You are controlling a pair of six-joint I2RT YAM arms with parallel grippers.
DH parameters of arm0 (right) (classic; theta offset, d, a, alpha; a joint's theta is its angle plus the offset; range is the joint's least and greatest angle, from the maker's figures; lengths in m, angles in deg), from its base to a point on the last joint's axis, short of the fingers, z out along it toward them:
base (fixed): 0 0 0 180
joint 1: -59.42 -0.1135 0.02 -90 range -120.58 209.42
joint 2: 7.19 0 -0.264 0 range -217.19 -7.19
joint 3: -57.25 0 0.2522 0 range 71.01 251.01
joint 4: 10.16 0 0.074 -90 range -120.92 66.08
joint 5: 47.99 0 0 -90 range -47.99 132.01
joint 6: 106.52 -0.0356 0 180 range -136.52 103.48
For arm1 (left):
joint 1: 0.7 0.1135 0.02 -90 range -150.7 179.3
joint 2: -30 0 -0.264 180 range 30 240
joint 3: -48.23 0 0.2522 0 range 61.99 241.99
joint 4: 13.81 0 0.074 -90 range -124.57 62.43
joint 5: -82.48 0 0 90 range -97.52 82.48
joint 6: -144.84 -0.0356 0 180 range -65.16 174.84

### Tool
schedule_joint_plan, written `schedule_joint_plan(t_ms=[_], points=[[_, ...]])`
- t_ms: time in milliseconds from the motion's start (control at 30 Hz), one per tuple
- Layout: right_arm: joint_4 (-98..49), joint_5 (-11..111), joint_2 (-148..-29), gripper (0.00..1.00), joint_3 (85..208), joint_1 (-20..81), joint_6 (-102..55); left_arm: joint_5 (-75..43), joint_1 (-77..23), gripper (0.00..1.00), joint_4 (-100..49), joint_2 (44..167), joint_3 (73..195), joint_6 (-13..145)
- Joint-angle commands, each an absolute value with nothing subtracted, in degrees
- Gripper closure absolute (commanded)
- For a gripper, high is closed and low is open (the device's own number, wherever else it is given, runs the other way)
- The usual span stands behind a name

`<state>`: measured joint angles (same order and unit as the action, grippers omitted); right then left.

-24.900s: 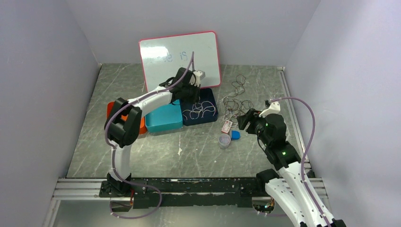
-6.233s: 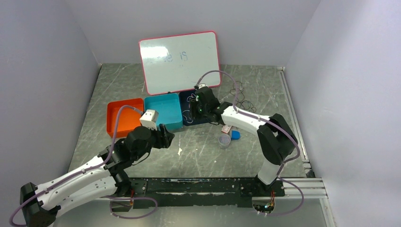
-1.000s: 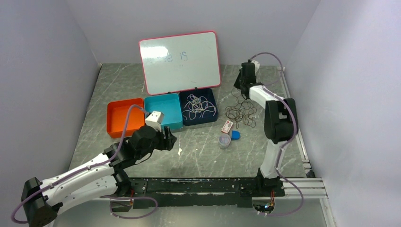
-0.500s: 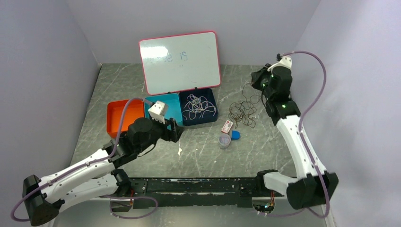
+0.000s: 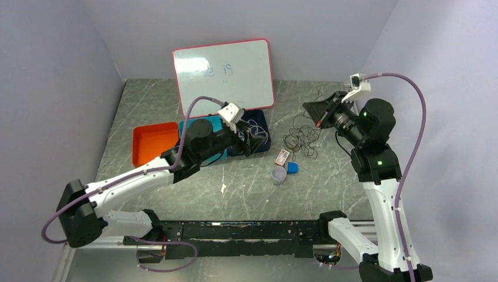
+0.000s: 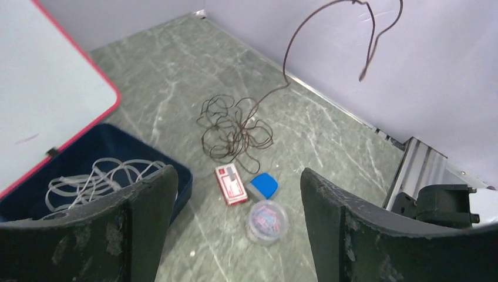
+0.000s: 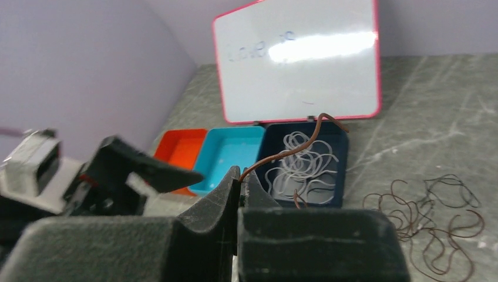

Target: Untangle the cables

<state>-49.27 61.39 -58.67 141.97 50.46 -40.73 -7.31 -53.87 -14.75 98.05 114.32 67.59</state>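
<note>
Right tool (image 7: 239,191): clenched on a single dark brown strand (image 6: 293,44), held high above the counter (image 5: 246,194).
Left tool (image 6: 238,194): released, jaws wide, gripping nothing, hanging by the navy tray (image 7: 279,138).
Dark cables (image 6: 230,128): thin, wiry, springy loops in a loose flat knot at 3 o'clock from the tray. The pinched strand climbs out of it.
White cables (image 6: 97,179): pale, soft-looking coils inside the tray.
Counter: hard, marbled grey-green, looks slick.
Risk, drag: nothing pins the knot, so I expect my pull to lift it whole or cinch the loops tighter.
Risk, slip: the strand is smooth and caught only at the tips, so it may slide free.
Risk, sweep: a dragged knot could knock the red card (image 6: 230,184), blue cap (image 6: 264,185) and clear jar (image 6: 267,220) at its 7 o'clock.
</note>
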Motion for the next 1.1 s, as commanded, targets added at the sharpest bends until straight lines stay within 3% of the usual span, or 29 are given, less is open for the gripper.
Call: schedule_joint_plan(t_ms=[0,367,733,967,1067], points=[[-52.1,70.3,-57.1,1.0,144.0,50.6,-43.2,-15.6,-54.2,0.19,-5.3,103.9,119.3,64.6],[-51.9,71.8,-55.1,1.0,144.1,50.6,-46.0,-26.4,-54.2,0.2,4.1,116.6,126.9,65.9],[-53.2,73.0,-55.0,1.0,145.8,50.6,-46.0,-29.5,-54.2,0.25,6.0,125.5,134.2,66.9],[-53.4,70.8,-53.9,1.0,144.0,50.6,-45.8,-34.1,-54.0,0.61,4.5,127.6,137.2,67.8],[-53.4,69.6,-53.3,1.0,142.5,50.6,-45.9,-33.8,-53.9,0.83,3.6,126.2,136.3,67.7]])
